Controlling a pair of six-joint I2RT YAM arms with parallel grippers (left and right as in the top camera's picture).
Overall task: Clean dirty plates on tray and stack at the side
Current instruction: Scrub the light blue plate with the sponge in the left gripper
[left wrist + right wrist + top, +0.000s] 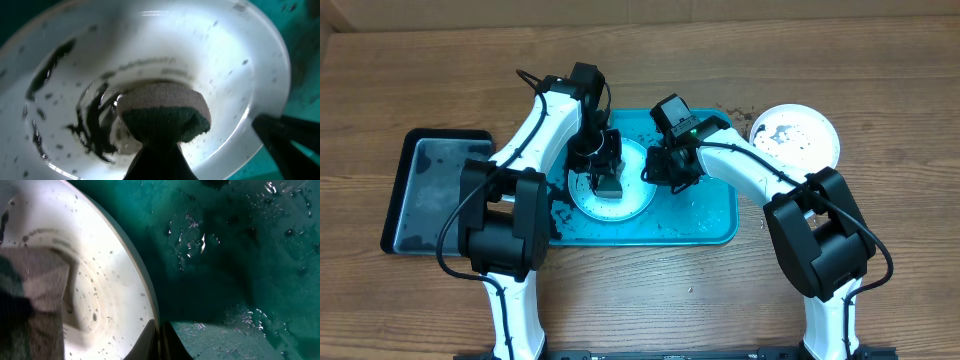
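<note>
A pale plate (630,200) with black smears lies on the turquoise tray (705,225). My left gripper (607,172) is shut on a sponge (165,110), green over tan, and presses it on the plate's middle (235,65) beside wet black smears (92,127). My right gripper (656,170) is shut on the plate's right rim (150,305), one finger inside it and one outside over the wet tray (235,250). A white plate (796,136) with dark specks sits on the table right of the tray. A yellow-green plate is not in view.
A smaller black tray (428,190) lies on the table left of the turquoise tray. Dark crumbs lie at the turquoise tray's left end (560,212) and by its far right corner (735,113). Both arms reach over the tray.
</note>
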